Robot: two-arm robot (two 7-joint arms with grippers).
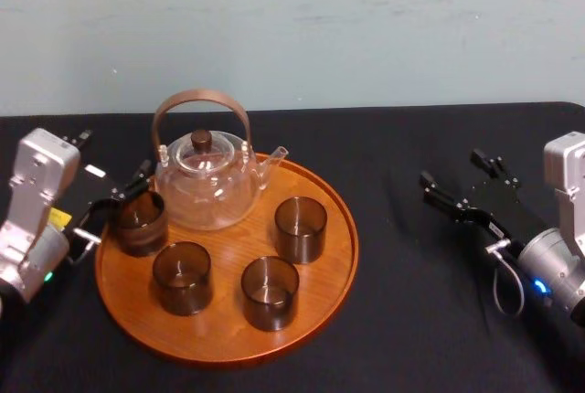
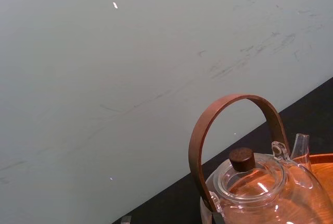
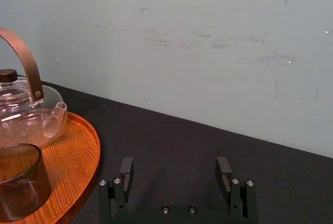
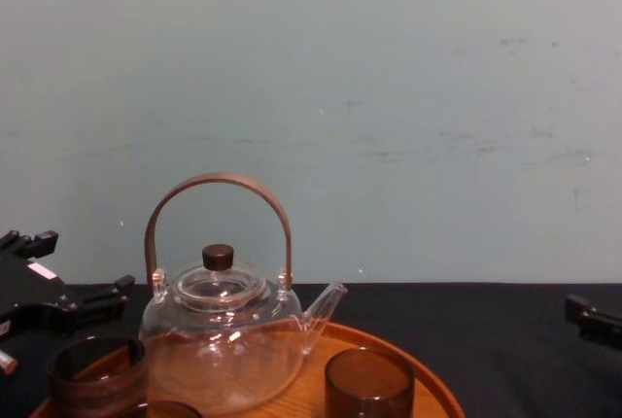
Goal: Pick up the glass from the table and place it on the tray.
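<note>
Small dark round glass [image 1: 139, 221] standing inside the left edge of the big round orange-brown wooden tray [image 1: 210, 334], left gripper [image 1: 114, 206] spread open, empty, just beside it, right gripper [image 1: 451, 169] open too, parked far right; likely light, slippery, breakable, so squeeze softly round the sides.

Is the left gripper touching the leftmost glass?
Cannot tell: head view shows the left gripper at the glass on the tray's left edge, no clear contact or gap.
</note>
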